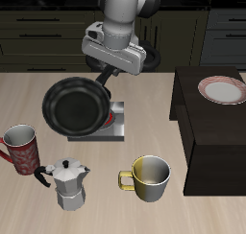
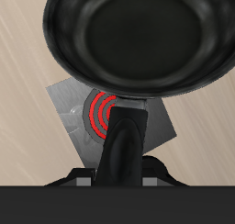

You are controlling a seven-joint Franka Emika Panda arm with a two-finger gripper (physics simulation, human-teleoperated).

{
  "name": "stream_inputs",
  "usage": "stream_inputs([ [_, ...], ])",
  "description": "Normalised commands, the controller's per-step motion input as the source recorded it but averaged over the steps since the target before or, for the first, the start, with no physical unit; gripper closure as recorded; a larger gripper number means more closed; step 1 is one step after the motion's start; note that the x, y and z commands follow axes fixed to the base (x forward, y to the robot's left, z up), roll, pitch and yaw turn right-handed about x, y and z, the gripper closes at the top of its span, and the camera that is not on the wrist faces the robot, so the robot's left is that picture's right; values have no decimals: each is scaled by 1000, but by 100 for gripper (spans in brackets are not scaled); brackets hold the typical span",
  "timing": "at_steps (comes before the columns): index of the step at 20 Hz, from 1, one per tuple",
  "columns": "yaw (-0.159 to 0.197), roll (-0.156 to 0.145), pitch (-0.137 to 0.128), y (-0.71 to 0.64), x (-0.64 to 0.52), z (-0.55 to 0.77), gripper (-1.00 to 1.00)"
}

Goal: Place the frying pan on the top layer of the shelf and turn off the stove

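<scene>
The black frying pan (image 1: 75,105) hangs tilted in the air above the stove (image 1: 108,126), lifted off it. My gripper (image 1: 106,78) is shut on the pan's handle (image 2: 122,145). In the wrist view the pan (image 2: 138,35) fills most of the frame, and beneath it shows the grey stove plate (image 2: 78,113) with its coil glowing red (image 2: 99,113). The stove's knob is hidden. The dark shelf (image 1: 207,123) stands beside the stove, its flat top lower than the held pan.
A pink-rimmed white plate (image 1: 223,88) lies on the shelf's top toward the back. Near the table's front edge stand a red patterned mug (image 1: 21,148), a metal moka pot (image 1: 69,183) and a yellow-lined cup (image 1: 150,176).
</scene>
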Motion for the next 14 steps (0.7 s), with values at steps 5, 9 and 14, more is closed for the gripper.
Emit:
stream_inputs([
  [5, 137, -7, -22, -99, 4, 70, 100],
  [9, 160, 9, -32, 4, -7, 212, 100],
  [14, 114, -6, -1, -71, 61, 164, 100],
])
